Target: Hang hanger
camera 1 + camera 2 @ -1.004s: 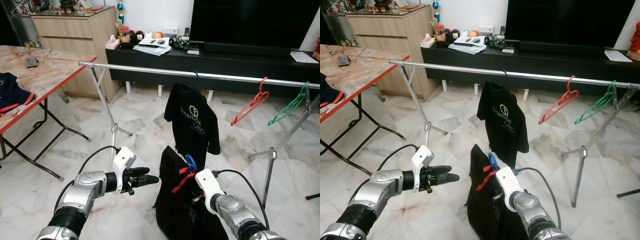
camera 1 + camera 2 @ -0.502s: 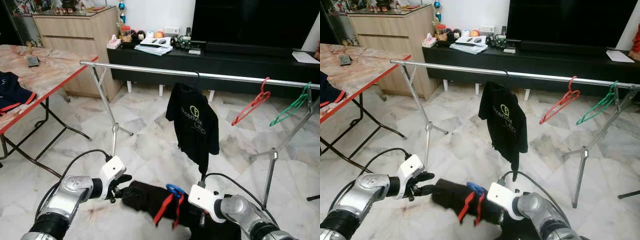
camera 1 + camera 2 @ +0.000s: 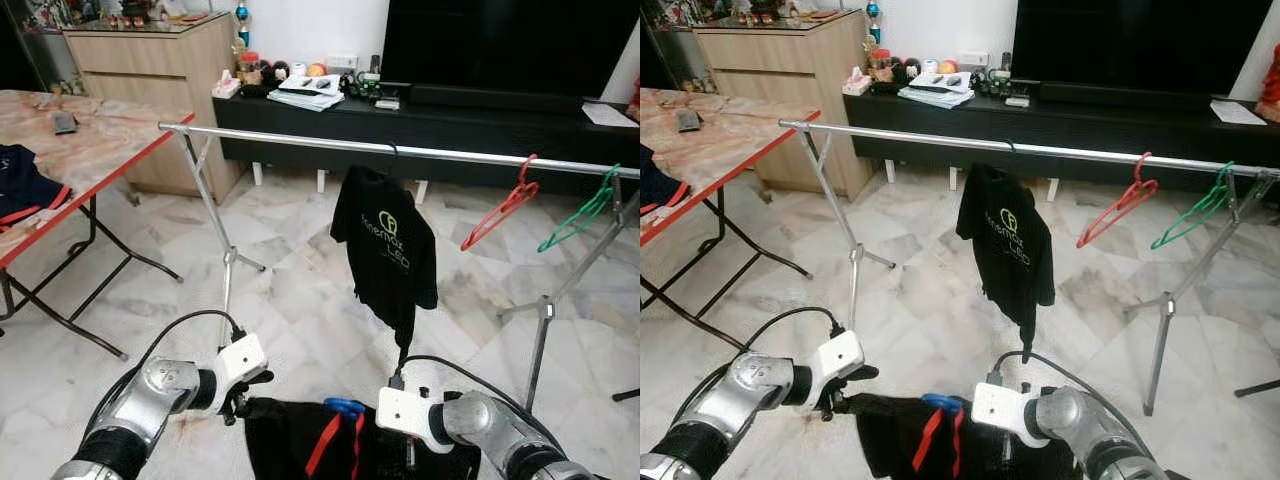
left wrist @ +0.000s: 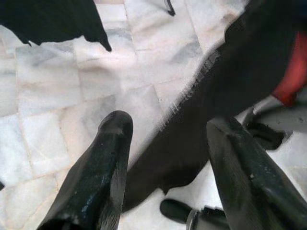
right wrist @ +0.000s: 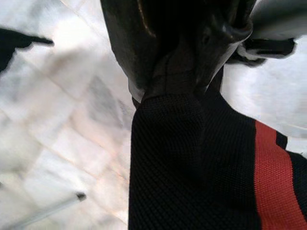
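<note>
Marble floor (image 3: pixel 300 290), clothes rail (image 3: pixel 400 151) across room. Both arms low, forearms angled inward. Right claw (image 5: pixel 177 72) clamped on black garment (image 3: pixel 330 450) (red stripe), blue hanger (image 3: pixel 345 406) atop. Left claw (image 4: pixel 168 143) spread wide, garment edge between fingers.

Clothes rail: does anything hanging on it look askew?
Yes. On the rail, the red hanger and green hanger hang empty and tilted steeply sideways, while the black T-shirt hangs twisted.
</note>
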Available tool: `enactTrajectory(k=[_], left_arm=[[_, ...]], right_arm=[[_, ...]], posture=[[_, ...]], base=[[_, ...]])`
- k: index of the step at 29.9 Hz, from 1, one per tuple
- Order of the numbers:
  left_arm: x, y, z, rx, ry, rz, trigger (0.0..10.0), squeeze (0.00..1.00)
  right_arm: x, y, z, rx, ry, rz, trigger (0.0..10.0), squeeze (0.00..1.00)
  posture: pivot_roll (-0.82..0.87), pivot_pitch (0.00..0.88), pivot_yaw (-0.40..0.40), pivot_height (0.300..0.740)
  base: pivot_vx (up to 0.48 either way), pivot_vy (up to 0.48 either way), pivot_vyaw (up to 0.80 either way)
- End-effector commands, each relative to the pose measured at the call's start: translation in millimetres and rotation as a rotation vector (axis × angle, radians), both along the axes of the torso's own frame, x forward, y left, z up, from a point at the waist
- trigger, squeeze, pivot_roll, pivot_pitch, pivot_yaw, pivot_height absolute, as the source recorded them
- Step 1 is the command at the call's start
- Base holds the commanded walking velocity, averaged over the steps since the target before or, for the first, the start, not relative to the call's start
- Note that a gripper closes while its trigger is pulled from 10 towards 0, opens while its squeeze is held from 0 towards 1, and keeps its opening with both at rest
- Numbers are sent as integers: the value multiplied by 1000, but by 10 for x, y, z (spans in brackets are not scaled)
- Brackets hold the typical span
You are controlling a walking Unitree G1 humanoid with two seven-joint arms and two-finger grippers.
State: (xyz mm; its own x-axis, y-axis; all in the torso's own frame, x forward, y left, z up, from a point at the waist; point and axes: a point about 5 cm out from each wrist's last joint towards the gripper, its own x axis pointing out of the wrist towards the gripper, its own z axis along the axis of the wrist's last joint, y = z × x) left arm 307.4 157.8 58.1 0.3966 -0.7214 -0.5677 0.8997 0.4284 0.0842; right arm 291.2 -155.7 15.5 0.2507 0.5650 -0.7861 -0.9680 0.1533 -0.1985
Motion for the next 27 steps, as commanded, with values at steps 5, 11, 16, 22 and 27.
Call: enactTrajectory(k=[5, 11, 16, 22, 27], left_arm=[[14, -92, -51, 9, 0, -26, 10000, 0], [-51, -52, -137, 16, 73, -72, 10000, 0], [-25, 21, -115, 51, 61, -68, 10000, 0], [-22, 114, -90, 59, 85, -75, 10000, 0], [-57, 117, -118, 38, 107, -73, 10000, 0]], right_arm=[[67, 111, 144, 118, -19, 45, 10000, 0], [87, 121, 168, 121, -22, 51, 10000, 0], [88, 119, 173, 119, -19, 57, 10000, 0], [85, 122, 172, 117, -19, 63, 10000, 0], [102, 119, 206, 127, -16, 75, 10000, 0]], posture=[[31, 0, -14, 740], [28, 0, -19, 740], [31, 0, -22, 740], [31, 0, -25, 740], [27, 0, -27, 740]], base=[[0, 0, 0], [0, 0, 0], [0, 0, 0], [0, 0, 0], [0, 0, 0]])
